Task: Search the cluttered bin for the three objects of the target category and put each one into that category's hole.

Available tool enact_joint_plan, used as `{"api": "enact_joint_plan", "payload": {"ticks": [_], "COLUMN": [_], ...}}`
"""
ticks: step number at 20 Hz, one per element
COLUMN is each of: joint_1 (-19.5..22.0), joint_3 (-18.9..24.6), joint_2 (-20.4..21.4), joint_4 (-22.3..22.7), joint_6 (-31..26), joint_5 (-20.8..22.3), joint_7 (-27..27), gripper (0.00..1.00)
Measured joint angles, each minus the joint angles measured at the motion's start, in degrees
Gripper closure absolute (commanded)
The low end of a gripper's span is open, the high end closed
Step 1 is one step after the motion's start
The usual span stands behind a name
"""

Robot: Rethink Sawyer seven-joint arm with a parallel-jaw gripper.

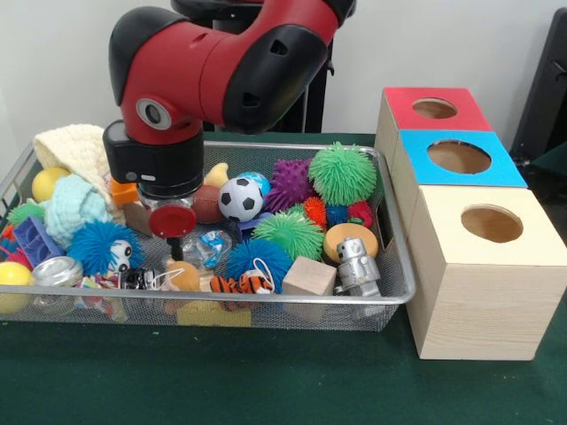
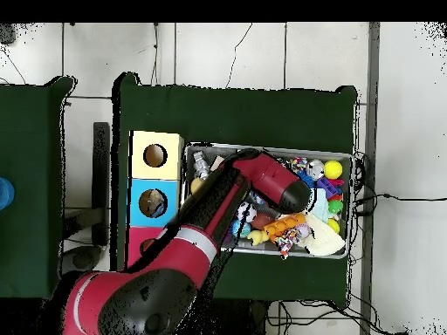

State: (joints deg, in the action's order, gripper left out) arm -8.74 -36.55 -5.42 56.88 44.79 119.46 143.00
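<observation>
bin (image 1: pixel 390 297): wire mesh, full of mixed toys | holes: red box (image 1: pixel 434 108), blue box (image 1: pixel 459 157), cream box (image 1: pixel 492 223), all round, open upward

On my remote feed, green cloth (image 1: pixel 266 381) covers the table; overhead, a second green table (image 2: pixel 26 174) at nine o'clock, a floor cable (image 2: pixel 402 199) at three.

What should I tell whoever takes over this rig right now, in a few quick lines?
Gripper: down inside the wire bin, left of the middle; whether it is open or shut cannot be told.
Bin: crowded with toys, among them a soccer ball, a green spiky ball and a wooden cube.
Boxes: red, blue and cream, in a row beside the bin.
Done: no sorting visible.
Left: find the three targets and drop each in its hole.
</observation>
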Motion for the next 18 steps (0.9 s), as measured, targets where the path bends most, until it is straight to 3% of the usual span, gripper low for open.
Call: {"api": "enact_joint_plan", "payload": {"ticks": [18], "joint_1": [-0.45], "joint_3": [0.02], "joint_2": [-0.48], "joint_4": [-0.57], "joint_6": [-0.01], "joint_5": [1.82], "joint_7": [0.0], "gripper": [0.0]}}
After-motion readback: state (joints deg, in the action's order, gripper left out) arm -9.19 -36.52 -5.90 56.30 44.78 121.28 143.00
